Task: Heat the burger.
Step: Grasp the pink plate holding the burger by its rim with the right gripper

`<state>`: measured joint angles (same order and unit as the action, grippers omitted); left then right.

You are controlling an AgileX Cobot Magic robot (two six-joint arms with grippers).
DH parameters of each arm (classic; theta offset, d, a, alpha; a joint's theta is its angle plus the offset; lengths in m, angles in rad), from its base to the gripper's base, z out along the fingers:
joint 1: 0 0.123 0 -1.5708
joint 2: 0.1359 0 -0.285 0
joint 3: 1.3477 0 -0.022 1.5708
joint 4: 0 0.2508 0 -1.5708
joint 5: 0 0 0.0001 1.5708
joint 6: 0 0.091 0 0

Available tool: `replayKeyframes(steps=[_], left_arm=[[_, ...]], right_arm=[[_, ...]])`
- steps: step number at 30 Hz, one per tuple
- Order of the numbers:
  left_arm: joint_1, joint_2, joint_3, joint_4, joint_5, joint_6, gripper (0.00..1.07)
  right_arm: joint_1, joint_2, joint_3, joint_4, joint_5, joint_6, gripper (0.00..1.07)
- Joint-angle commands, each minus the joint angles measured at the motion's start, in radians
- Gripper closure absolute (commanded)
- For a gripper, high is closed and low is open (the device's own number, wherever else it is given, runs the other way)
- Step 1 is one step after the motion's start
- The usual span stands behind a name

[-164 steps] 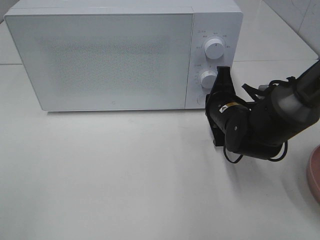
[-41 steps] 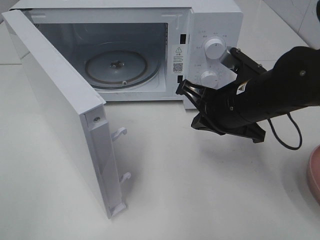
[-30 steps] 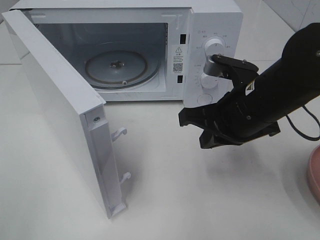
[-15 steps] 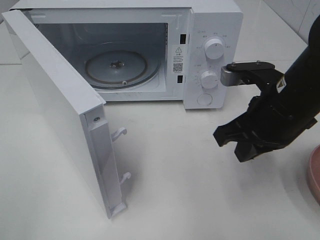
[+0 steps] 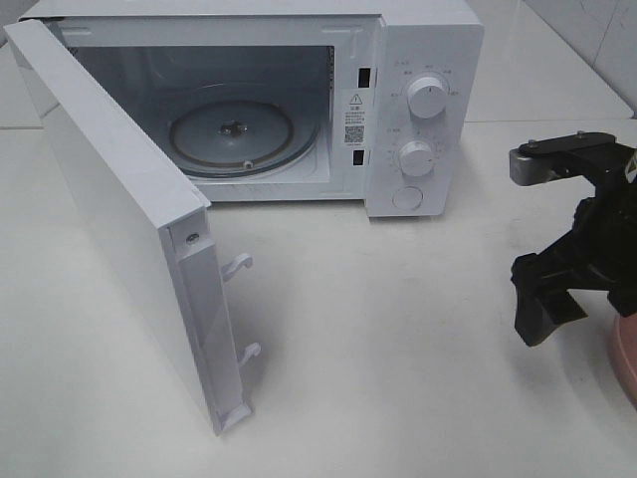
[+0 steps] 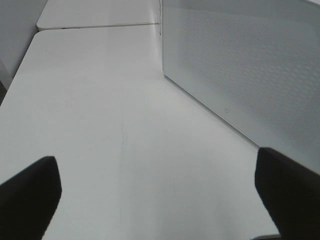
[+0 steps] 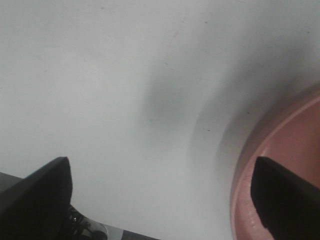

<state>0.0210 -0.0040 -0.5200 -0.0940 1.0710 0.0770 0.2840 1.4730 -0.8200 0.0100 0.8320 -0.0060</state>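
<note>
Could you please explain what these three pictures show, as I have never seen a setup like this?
This is a two-armed robot at a white table; each arm ends in a two-fingered gripper. One picture comes from a camera mounted high above the table; the other two come from cameras on the arms' wrists.

From above you see a white microwave with its door swung open and a glass turntable inside. The right gripper hangs with open jaws, holding nothing, beside the rim of a pink plate. The left gripper is also open and empty, beside the open door. The burger to be heated is in none of the pictures.
</note>
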Motion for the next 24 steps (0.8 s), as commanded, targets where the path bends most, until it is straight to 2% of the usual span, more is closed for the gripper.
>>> replayKeyframes(steps=[1, 8, 10, 18, 24], left_arm=[[0.001, -0.018, 0.004, 0.000, -0.003, -0.001, 0.09], [0.001, -0.018, 0.004, 0.000, -0.003, -0.001, 0.09], [0.001, -0.018, 0.004, 0.000, -0.003, -0.001, 0.09], [0.001, -0.018, 0.004, 0.000, -0.003, -0.001, 0.09], [0.001, -0.018, 0.004, 0.000, -0.003, -0.001, 0.09]], right_arm=[[-0.058, -0.008, 0.009, -0.024, 0.021, -0.004, 0.06], [-0.122, -0.008, 0.058, -0.024, 0.001, 0.006, 0.08], [-0.160, -0.008, 0.111, -0.024, -0.055, 0.025, 0.09], [-0.226, -0.008, 0.188, -0.050, -0.184, 0.049, 0.11], [-0.238, -0.008, 0.212, -0.051, -0.230, 0.052, 0.12]])
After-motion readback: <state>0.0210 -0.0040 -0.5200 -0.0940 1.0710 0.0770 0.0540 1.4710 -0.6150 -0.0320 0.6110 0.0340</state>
